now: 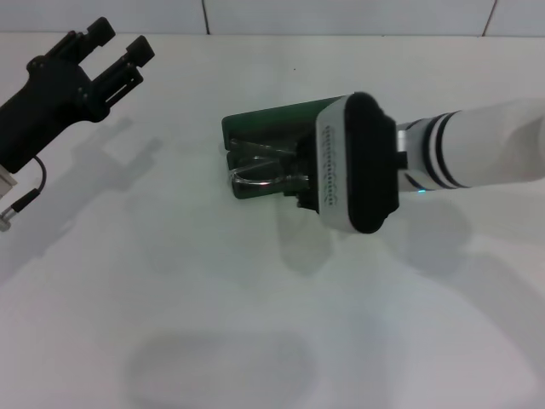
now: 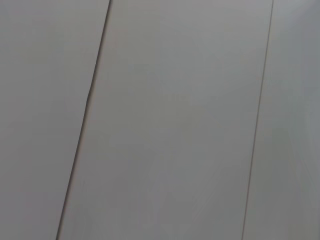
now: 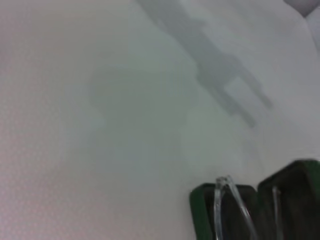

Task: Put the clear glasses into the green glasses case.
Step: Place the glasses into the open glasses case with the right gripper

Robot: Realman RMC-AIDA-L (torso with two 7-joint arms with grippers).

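Right gripper [image 1: 300, 181] over the open green glasses case [image 1: 268, 123], grip state impossible to tell | clear glasses [image 1: 255, 175] lying inside the case | left gripper [image 1: 115, 53] parked well left of case, fingers spread.

Right arm [image 1: 485, 145] reaching in from the right side, white with black rings near the wrist, its bulky white-and-black wrist housing [image 1: 356, 162] at the middle of the head view and covering the right gripper (fingers not visible). Left gripper [image 1: 119, 53] lifted at the far left, black, with both fingers spread apart and nothing between them.
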